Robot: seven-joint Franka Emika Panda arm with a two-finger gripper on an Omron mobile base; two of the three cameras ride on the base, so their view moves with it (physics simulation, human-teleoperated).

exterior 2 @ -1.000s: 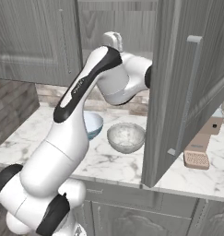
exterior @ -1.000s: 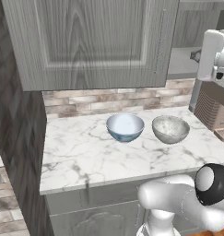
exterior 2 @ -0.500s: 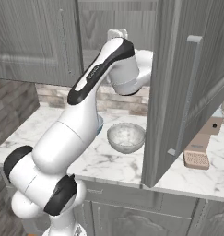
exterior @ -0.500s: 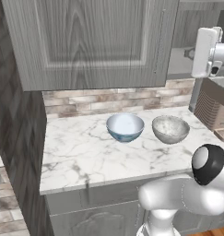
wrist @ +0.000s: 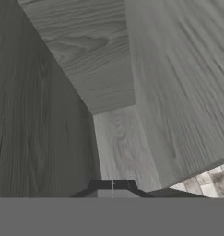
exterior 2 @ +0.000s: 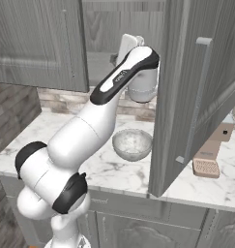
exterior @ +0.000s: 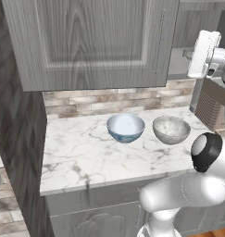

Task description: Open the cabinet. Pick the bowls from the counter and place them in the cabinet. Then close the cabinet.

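Cabinet (exterior 2: 36,43): the left door is closed, filling the upper left of the right base view. The right door (exterior 2: 196,92) stands swung open toward the camera at centre right, its slim bar handle (exterior 2: 198,99) running down its face. The grey shelf (exterior 2: 102,63) is visible in the opening between the two doors.

Bowls: both rest on the table (exterior: 81,157), a white marble slab with grey veins. In the left base view the light blue bowl (exterior: 126,128) sits at frame centre and the speckled stone-like bowl (exterior: 171,129) just to its right, near each other but apart. Both are upright. In the right base view the speckled bowl (exterior 2: 132,144) lies at centre, below the arm's hand.

Arm: it rises from the lower left of the right base view and reaches up to the cabinet opening. The hand view looks at grey wood-grain panels at close range, with a patch of brick backsplash (wrist: 208,182) at lower right.

Tool (exterior: 190,54): raised at the upper right of the left base view, at the cabinet opening. Whether its fingers are apart or together cannot be told.

A brown grated object (exterior 2: 208,155) stands on the table at the right, beyond the open door.
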